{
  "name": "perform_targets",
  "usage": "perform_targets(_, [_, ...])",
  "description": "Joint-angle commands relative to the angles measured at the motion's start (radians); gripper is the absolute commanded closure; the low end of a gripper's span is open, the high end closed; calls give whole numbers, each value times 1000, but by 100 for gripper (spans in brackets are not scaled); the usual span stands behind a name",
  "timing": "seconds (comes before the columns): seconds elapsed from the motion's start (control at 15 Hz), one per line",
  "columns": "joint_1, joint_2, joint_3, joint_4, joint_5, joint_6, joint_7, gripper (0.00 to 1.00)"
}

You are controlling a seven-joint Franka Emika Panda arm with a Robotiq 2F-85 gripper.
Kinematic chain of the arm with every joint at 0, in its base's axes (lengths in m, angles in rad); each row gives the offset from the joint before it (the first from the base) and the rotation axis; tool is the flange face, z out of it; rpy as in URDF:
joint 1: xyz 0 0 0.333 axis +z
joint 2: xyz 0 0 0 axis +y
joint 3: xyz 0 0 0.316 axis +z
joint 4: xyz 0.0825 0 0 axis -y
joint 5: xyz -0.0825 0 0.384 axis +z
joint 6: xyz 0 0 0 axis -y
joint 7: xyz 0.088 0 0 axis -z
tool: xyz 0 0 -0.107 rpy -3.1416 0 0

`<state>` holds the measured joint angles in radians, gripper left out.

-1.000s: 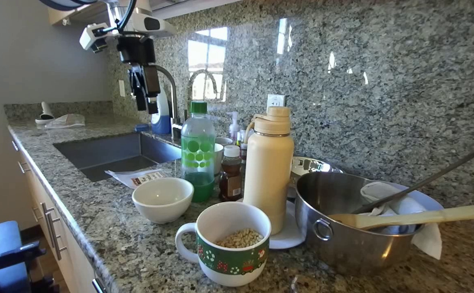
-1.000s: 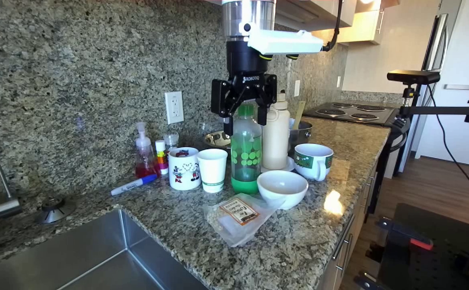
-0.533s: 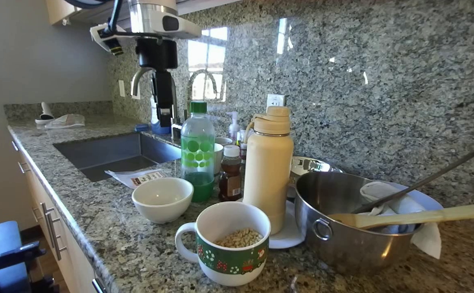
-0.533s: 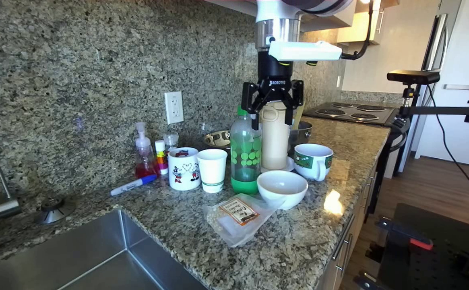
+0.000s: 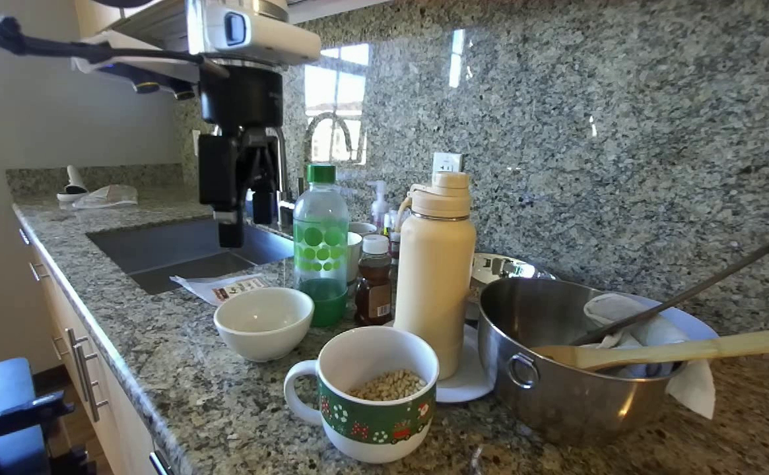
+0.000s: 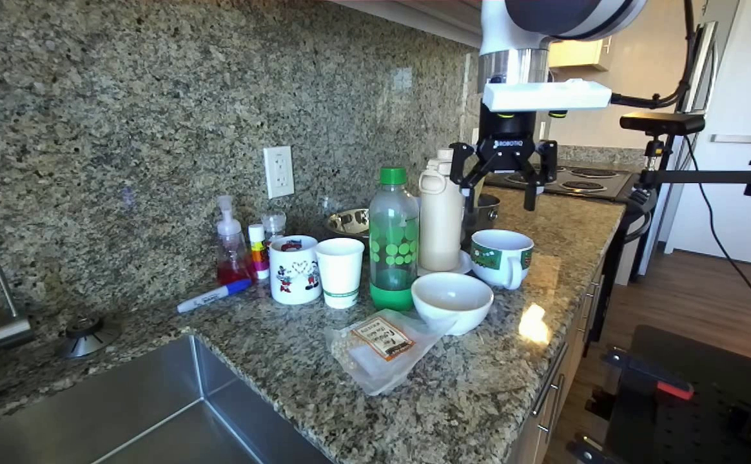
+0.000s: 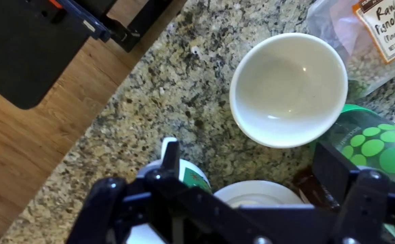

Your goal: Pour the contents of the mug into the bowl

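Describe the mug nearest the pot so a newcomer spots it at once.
On the counter, find the pot. Between it and the bowl, in front of the cream bottle in an exterior view, stands the mug. Among these, only it has a green patterned band.

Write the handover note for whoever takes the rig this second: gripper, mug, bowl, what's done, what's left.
Gripper: open, nothing held, above the counter, clear of the mug.
Mug: upright on the counter near the cream bottle, pale kernels inside.
Bowl: upright, empty, beside the green-capped bottle.
Done: nothing poured; mug not yet grasped.
Left: grip the mug, lift it, pour the kernels into the bowl.
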<state>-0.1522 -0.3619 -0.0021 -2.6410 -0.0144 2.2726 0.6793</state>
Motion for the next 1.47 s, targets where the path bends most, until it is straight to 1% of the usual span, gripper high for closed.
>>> perform_targets(0.0, [-41,-73,6,-87,-6,23,69,0])
perform_targets(0.33, [-111,-101,-4,-134,-60,34,86,0])
perform_targets(0.67, [-156,-68,-11,-130,-109,79,79,0])
perform_targets(0.73, [-159,-81,-7,-159,-118,104,88,0])
perform_targets(0.87, [-162,-63,-5,-173,-119,148,91,0])
perform_targets(0.93, [-151,-40,-12,-139,-94,144,71,0])
perform_targets(1.0, [-152,-61,-12,-145,-99,109,58,0])
perform_targets(1.33, [-151,-48,-12,-138,-99,120,58,0])
perform_targets(1.4, [-148,-28,-10,-129,-94,123,62,0])
